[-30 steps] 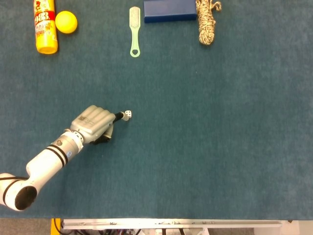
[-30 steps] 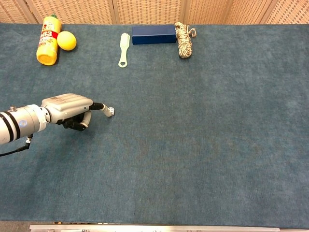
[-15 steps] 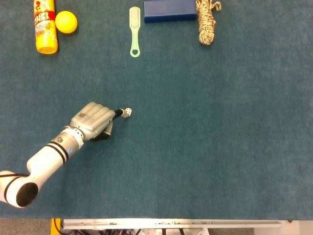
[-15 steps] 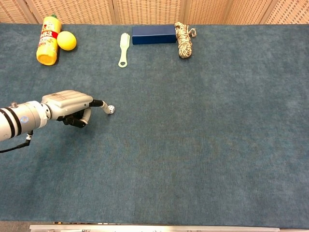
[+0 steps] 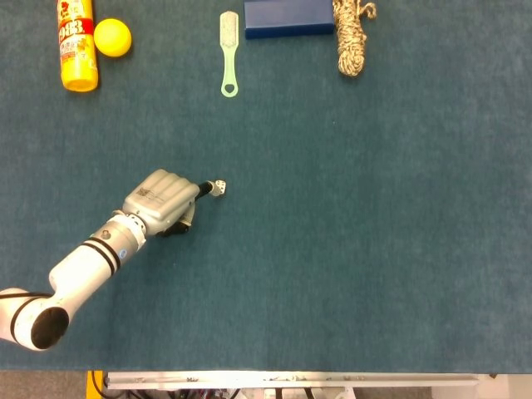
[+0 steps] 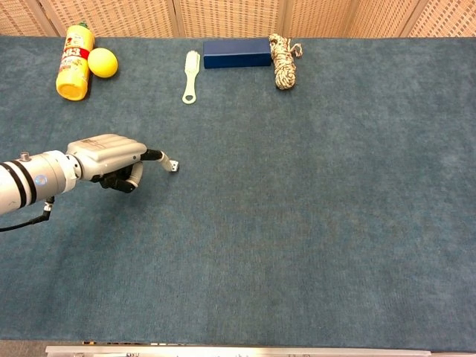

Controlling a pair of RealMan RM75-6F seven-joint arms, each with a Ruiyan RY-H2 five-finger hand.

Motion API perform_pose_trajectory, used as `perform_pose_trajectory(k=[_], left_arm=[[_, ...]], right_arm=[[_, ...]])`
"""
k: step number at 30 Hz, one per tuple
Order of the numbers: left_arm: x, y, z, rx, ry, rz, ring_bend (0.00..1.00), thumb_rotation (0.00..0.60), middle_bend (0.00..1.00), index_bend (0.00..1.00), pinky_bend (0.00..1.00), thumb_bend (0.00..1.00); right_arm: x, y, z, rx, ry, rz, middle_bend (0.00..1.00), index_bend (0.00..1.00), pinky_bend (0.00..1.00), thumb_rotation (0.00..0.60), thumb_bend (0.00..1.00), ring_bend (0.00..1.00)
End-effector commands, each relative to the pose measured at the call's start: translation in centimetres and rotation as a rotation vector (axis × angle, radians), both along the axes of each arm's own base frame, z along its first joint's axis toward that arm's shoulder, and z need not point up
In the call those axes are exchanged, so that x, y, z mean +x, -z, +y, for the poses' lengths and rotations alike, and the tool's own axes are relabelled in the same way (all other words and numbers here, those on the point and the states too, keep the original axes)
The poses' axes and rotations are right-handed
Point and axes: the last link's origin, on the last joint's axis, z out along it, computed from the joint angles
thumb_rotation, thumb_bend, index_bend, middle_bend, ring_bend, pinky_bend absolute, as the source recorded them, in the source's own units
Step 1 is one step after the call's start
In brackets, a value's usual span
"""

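Teal carpet covers the table; only the chest view shows wicker panels behind. Far left lie a yellow bottle and ball. Left hand, fingers curled but for one, touches a small white die on the cloth with that fingertip.

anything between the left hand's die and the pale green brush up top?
Nothing: bare blue cloth from the die at the left hand up to the brush, clearest in the head view.
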Motion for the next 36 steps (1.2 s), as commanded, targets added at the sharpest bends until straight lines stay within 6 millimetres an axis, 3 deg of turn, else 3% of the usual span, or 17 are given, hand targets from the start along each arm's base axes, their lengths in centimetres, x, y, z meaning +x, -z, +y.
perform_pose_trajectory(k=[1, 36], left_arm=[[0.2, -0.1, 0.1, 0.004, 0.005, -0.002, 0.84, 0.6, 1.0, 0.2, 0.8, 1.0], [0.3, 0.9, 0.6, -0.002, 0.002, 0.015, 0.84, 0.6, 1.0, 0.2, 0.8, 1.0]], right_arm=[[0.0, 0.0, 0.0, -0.001, 0.001, -0.001, 0.29, 0.31, 0.29, 0.6, 0.0, 0.19], [-0.3, -1.0, 0.4, -0.037, 0.014, -0.006, 0.29, 0.31, 0.29, 0.6, 0.0, 0.19]])
